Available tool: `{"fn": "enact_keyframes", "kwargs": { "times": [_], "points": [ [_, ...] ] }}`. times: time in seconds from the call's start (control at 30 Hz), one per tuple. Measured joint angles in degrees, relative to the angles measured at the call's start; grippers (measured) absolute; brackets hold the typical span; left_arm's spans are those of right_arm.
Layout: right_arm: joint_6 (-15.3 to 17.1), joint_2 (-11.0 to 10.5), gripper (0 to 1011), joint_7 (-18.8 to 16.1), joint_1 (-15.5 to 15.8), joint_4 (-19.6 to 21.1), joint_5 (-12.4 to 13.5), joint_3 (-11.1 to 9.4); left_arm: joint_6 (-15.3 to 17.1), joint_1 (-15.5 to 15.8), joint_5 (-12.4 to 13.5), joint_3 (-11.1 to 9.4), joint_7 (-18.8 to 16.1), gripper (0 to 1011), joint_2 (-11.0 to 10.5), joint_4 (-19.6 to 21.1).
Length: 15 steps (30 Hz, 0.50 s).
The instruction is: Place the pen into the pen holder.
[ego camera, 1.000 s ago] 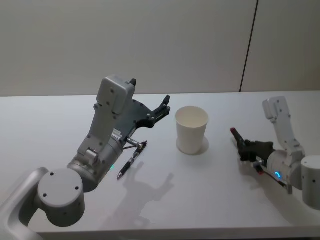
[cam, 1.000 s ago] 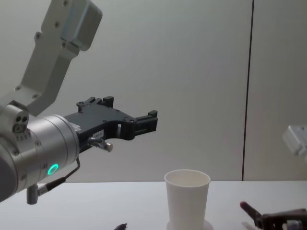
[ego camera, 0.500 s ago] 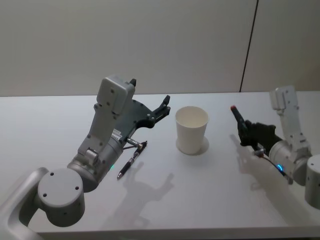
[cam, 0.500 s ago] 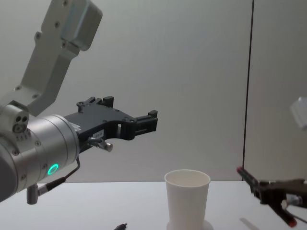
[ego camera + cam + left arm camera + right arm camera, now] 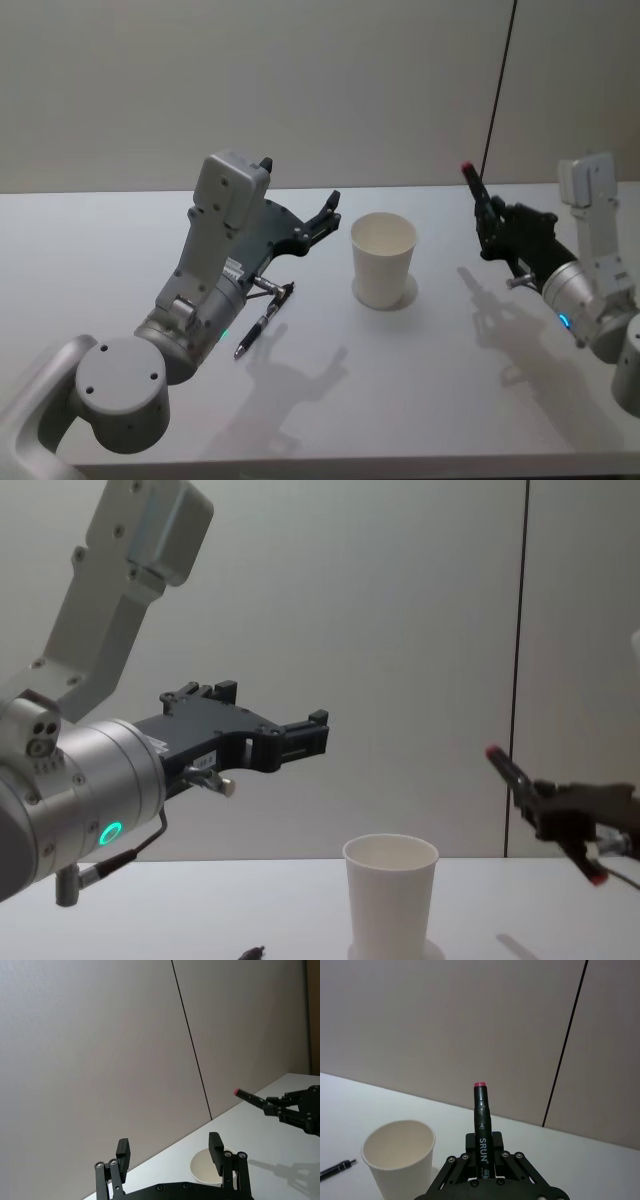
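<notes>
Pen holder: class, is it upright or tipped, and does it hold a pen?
Upright, empty: the pen holder stands on its base, mouth up, inside bare; the right claw grips the marker.

Pen and holder status

I am seeing the pen (image 5: pixel 477 192), black with a red tip, being gripped in the right gripper (image 5: pixel 494 228), raised in the air, red tip tilting upward, off to the right of the pen holder (image 5: pixel 383 262). The holder, a white paper cup, is standing upright on the table (image 5: pixel 420 380).

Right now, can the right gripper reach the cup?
Probably yes: the right gripper, shut on the marker, hangs right of the pen holder, nothing between; the left gripper hovers left of it.
</notes>
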<state>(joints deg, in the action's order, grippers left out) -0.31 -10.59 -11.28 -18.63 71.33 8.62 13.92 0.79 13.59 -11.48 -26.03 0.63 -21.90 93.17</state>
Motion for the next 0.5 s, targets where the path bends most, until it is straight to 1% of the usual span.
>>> {"fn": "enact_keyframes", "kwargs": {
  "times": [0.03,0.17,0.2,0.3,0.33,0.37,0.43,0.5],
  "points": [
    [0.00,0.00,176,0.00,0.00,0.00,0.00,0.00,0.00,0.00,0.00,0.00,0.00,1004,0.00,0.00],
    [-3.73,-0.07,176,-0.31,0.44,1.12,-0.31,0.07,0.00,0.00,0.00,0.00,-0.01,1004,0.00,0.00],
    [-5.08,-0.07,176,-0.49,0.51,1.37,-0.46,0.12,0.00,0.00,0.00,0.00,0.00,1004,0.00,0.00],
    [-6.90,-0.02,176,-0.72,0.57,1.70,-0.67,0.21,0.00,0.00,0.00,0.00,0.00,1004,0.00,0.00],
    [-8.21,0.05,176,-0.91,0.58,1.82,-0.85,0.31,0.00,0.00,0.00,0.00,0.00,1004,0.00,0.00],
    [-8.21,0.05,176,-0.91,0.58,1.82,-0.85,0.31,0.00,0.00,0.00,0.00,0.00,1004,0.00,0.00],
    [-10.97,0.32,176,-1.35,0.43,1.86,-1.35,0.56,0.00,0.00,0.00,0.00,0.00,1004,0.00,0.00],
    [-12.28,0.53,176,-1.56,0.21,1.73,-1.62,0.73,0.00,0.00,0.00,0.00,0.00,1004,0.00,0.00]
  ]
}}
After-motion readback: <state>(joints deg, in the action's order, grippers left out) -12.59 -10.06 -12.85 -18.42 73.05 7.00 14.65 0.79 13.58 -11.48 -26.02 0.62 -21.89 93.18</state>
